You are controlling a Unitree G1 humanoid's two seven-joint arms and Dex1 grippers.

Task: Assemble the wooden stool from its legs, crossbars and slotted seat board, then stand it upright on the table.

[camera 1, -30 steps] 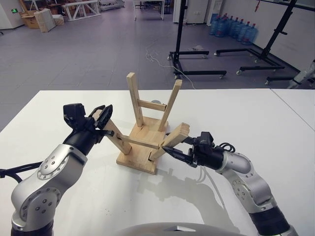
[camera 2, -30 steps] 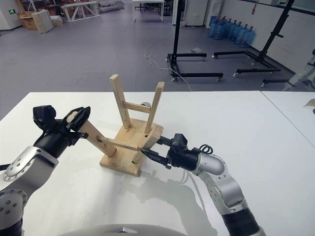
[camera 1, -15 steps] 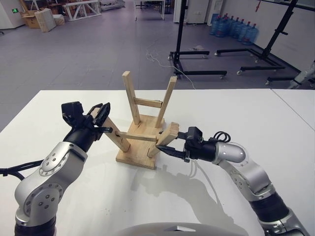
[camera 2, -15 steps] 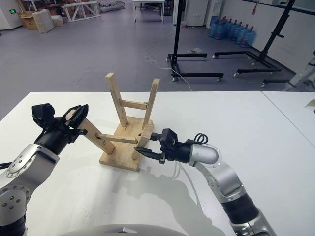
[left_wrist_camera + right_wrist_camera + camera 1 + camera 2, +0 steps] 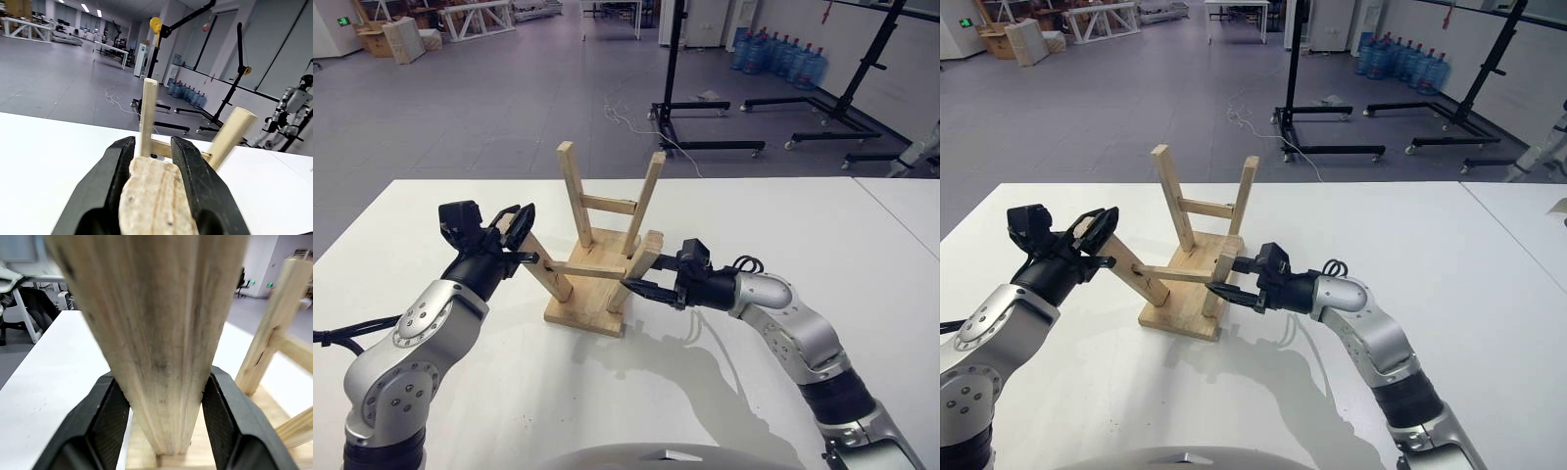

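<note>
**Stool Assembly: Second Leg Pair in Hand, Turning Over Outstanding**

The stool stood upside down near the middle of the white surface (image 5: 440, 211). Its seat board (image 5: 582, 318) lay flat with the slots facing up. The far pair of legs (image 5: 578, 196) rose from the board, leaning slightly away from each other and joined by a short crossbar (image 5: 612, 206). By appearance that pair was seated.

The near pair was under handling by both arms. The left end effector (image 5: 521, 238) was clamped on the free end of the near left leg (image 5: 548, 269), which leaned outward toward the robot's left. In the left wrist view, both fingers (image 5: 115, 171) pressed against the sides of that leg end.

The right end effector (image 5: 644, 274) was clamped across the near right leg (image 5: 649, 245), partway up its length. In the right wrist view, the fingers (image 5: 110, 423) bore on both faces of the wood. A second crossbar (image 5: 592, 269) linked the two near legs.

The lower ends of the near legs met the board at its near edge. Whether they sat fully home in their slots could not be determined.

Assessment: assembly was well advanced. It remained to confirm or press home the near pair, then to turn the stool over onto its legs.
</note>
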